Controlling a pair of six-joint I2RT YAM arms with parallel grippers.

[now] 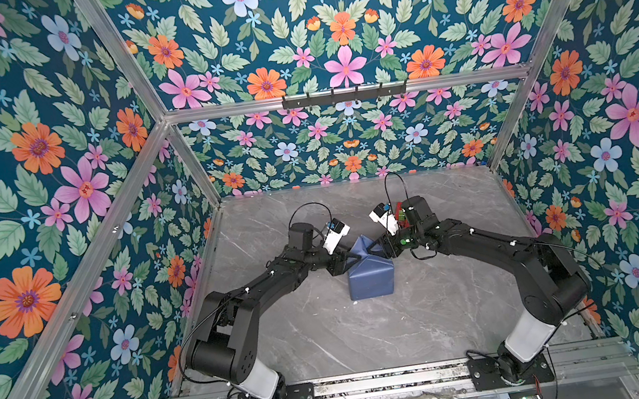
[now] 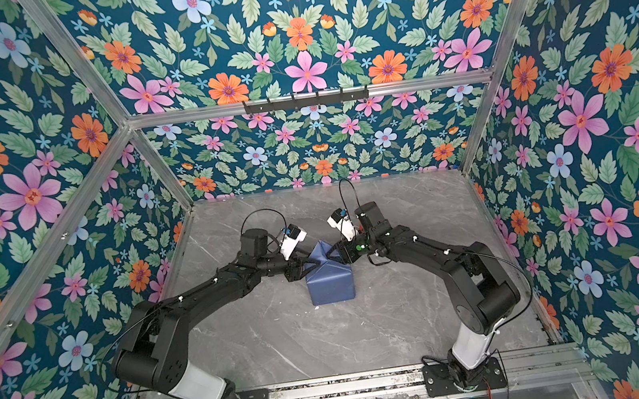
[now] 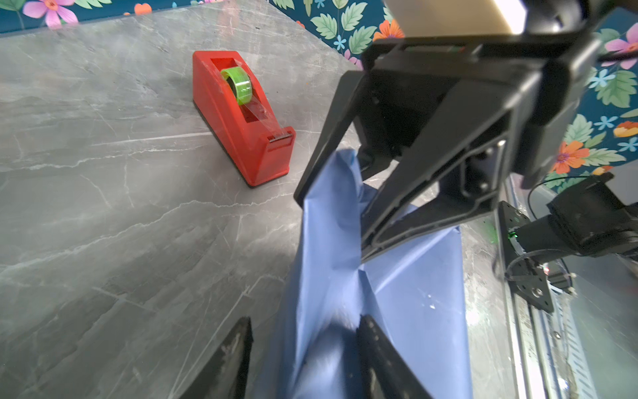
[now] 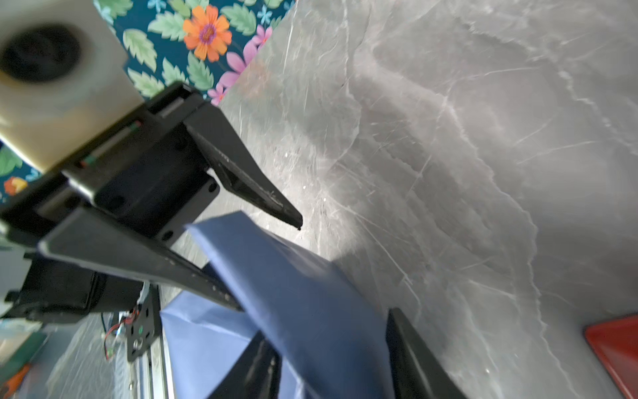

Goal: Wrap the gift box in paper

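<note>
Both straddle far edge of paper (image 1: 370, 280), left tool (image 1: 344, 262), right tool (image 1: 383, 247), table (image 1: 370, 340) roomy

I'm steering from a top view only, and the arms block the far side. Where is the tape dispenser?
Observer: The left wrist view shows the red tape dispenser standing on the table, apart from the paper.
Operator: Are the jaws clamped on the paper?
Observer: No. The left gripper has its jaws apart with a raised fold between them; the right gripper likewise.
Operator: Any bare gift box showing?
Observer: None in either wrist view; paper covers it.
</note>
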